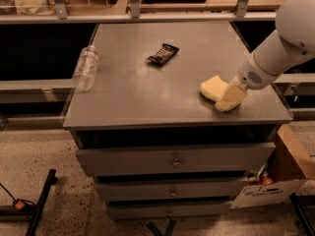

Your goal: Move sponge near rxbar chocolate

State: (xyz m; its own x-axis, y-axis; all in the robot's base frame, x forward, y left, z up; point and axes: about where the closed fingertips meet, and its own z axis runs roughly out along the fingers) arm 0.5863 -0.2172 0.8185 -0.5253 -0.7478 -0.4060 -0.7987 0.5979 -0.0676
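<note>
– Grey surface [138, 95], the top of a drawer cabinet. What lies at its far left?

– A clear plastic bottle [86, 68], on its side along the left edge, its narrow end pointing toward the back.

– And further in?

– The rxbar chocolate [163, 54], a small dark wrapper with faint light print. It lies flat and askew, about midway across and toward the back, well apart from the bottle.

– Where is the sponge?

– The sponge [212, 87] is a pale yellow block resting on the surface in the front right part. It is well apart from the rxbar chocolate, which lies to its back left with bare grey between them.

– And the gripper?

– The gripper [230, 98] is down at the sponge's front right side, low over the surface and meeting the sponge as seen from here. The white arm [280, 43] slants in from the upper right. Whether the gripper has hold of the sponge or only rests against it, I cannot tell.

– What is under the top?

– A dark open gap, then three shut drawers [172, 161], each with a small knob at its middle. The floor [74, 181] is speckled. A black stand leg [42, 200] lies on it at the left, and a cardboard box [295, 168] sits just beside the cabinet at the right.
</note>
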